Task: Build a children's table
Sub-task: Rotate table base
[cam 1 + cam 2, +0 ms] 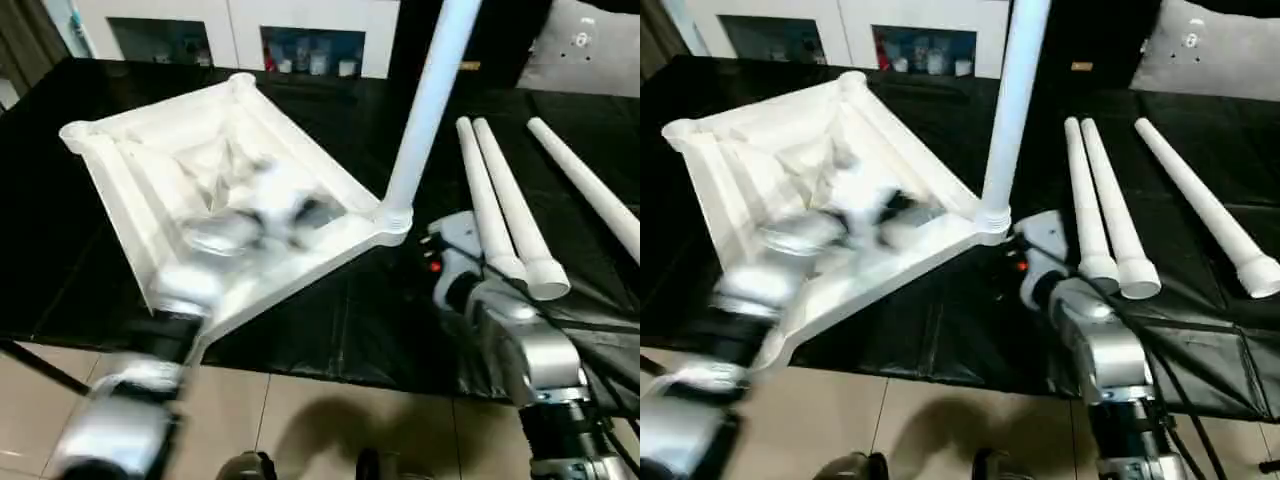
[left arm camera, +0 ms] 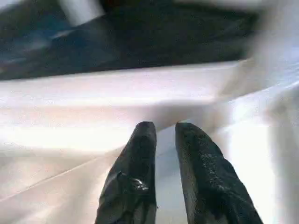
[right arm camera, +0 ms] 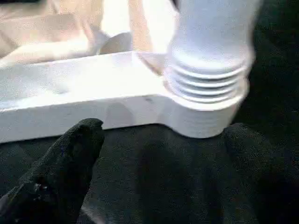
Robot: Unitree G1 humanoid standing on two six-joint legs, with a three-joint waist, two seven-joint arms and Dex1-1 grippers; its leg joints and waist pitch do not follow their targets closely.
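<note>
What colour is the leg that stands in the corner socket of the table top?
White, like the table top; the standing leg shows best in the left eye view.

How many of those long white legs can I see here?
4. One leg stands upright in the tabletop's corner socket nearest the right gripper. Three lie loose on the black table: two touching side by side, one farther right.
</note>
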